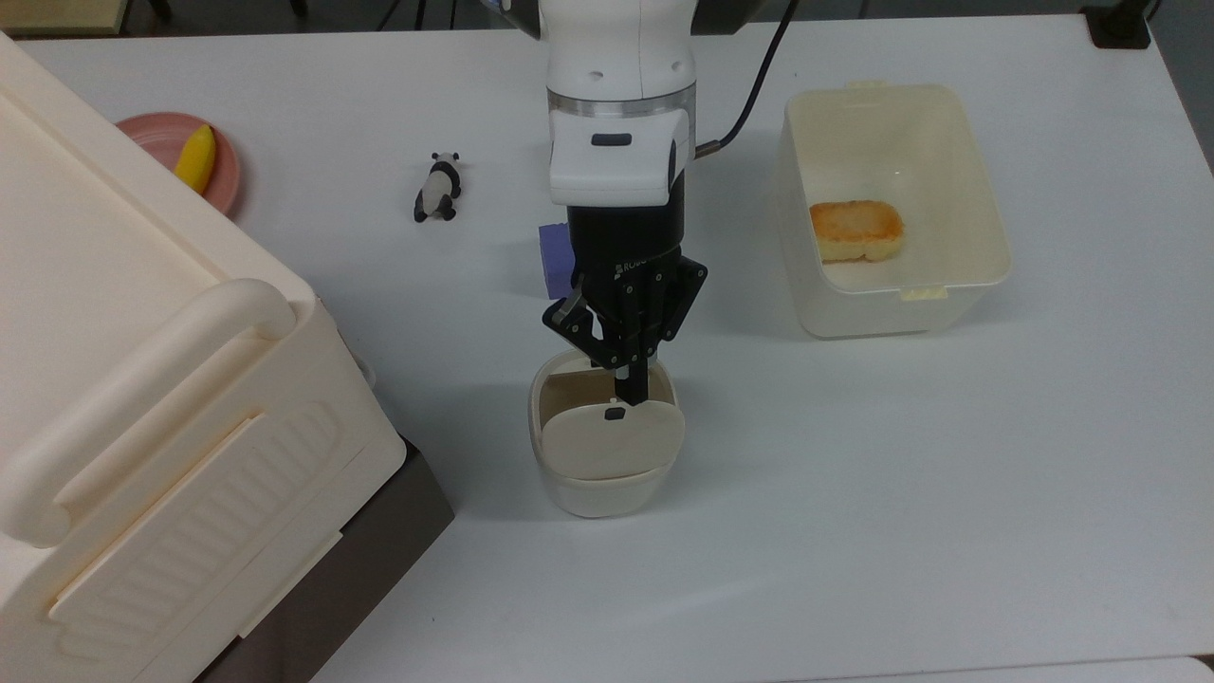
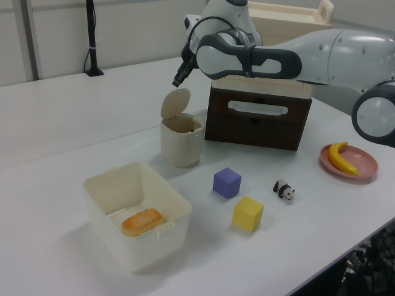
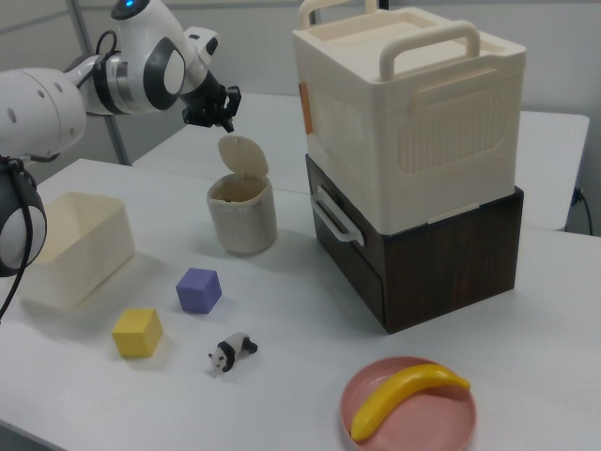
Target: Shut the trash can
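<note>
One trash can [image 1: 599,474] stands mid-bench, its lid [image 1: 612,438] upright; the claw [image 1: 631,389], fingers pinched together and holding nothing, hovers above the lid's top edge, positioned to push it down

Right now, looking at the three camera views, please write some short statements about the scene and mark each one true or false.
1. The lid of the trash can stands up, so the can is open. True.
2. The hand is above the top edge of the lid. True.
3. The banana lies in the cream tub. False: it lies on the pink plate; the tub holds a piece of toasted bread.
4. The purple cube is stacked on the yellow cube. False: both sit apart on the table.
5. The toy panda is inside the trash can. False: it is on the table.
</note>
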